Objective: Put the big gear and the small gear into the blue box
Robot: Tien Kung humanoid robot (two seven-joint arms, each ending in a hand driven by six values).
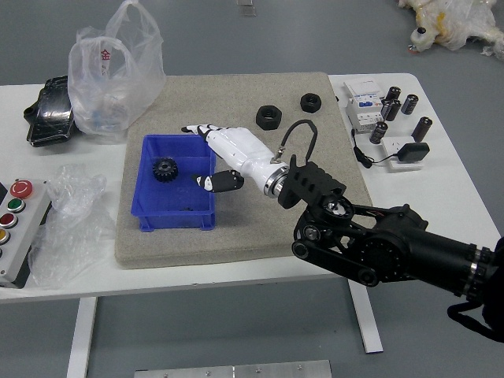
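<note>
"How far has it got?"

"Judging from here, at least half done. There's a dark toothed gear [165, 169] lying in the blue box [175, 221], toward the box's upper left, in the left part of the frame."

"The big one or the small one?"

"Can't tell; there's no second gear beside it to compare. There's a tiny dark thing [188, 209] low in the box, too small for me to name."

"So the other gear could be left to do?"

"Could be. I can't make it out anywhere. Those two black rings [268, 117] [310, 102] at the upper middle of the frame, on the beige mat [339, 157], look more like nuts to me."

"And the robot's right hand [246, 154]?"

"Open, fingers stretched out, nothing in its grasp. It's at the box's right side, fingertips reaching over the edge."

"Touching the gear?"

"No, the gear sits to the left of the fingertips and thumb, near but apart."
</note>
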